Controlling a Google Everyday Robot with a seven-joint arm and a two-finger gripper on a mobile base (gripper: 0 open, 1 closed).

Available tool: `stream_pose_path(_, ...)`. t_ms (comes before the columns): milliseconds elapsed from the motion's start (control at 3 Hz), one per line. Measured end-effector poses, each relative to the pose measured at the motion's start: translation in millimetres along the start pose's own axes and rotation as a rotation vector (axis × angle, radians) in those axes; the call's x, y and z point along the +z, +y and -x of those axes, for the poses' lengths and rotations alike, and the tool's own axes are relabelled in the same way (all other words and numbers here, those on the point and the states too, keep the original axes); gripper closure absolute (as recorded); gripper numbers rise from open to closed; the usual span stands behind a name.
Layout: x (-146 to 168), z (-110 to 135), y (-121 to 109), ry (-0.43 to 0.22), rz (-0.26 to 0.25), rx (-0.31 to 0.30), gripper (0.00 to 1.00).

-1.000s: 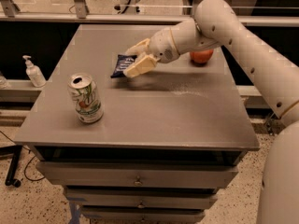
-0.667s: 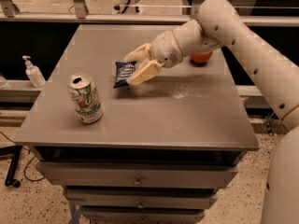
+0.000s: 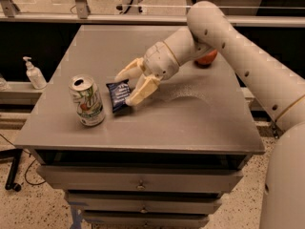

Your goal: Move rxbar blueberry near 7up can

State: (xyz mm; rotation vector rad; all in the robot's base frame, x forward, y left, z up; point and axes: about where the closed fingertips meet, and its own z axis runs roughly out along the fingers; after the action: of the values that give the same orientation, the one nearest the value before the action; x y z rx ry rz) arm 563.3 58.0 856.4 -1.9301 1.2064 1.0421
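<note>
I saw my cream two-finger end effector [image 3: 125,90] clamped on the flat navy-blue rxbar blueberry wrapper [image 3: 117,93], low over the grey table [image 3: 190,123], just beside the white-and-green 7up can [image 3: 87,100]

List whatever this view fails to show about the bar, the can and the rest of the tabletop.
- rxbar blueberry: its right end is covered by the gripper clamped on it. The lettering is too small to read, and whether it touches the table is unclear.
- 7up can: its far side faces away from the camera.
- orange-red object: mostly hidden behind the arm, so it cannot be identified.
</note>
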Motion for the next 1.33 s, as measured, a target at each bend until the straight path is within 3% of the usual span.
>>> stream_pose_path(333, 22.0, 2.3, 15.1, 0.009, 0.099, -0.032, 1.00)
stream_pose_path(667, 36.3, 5.7, 27.4, 0.026, 0.194, -0.065, 0.82)
stream_pose_path(1333, 45.5, 8.3, 31.1, 0.052, 0.251, -0.097, 0.36)
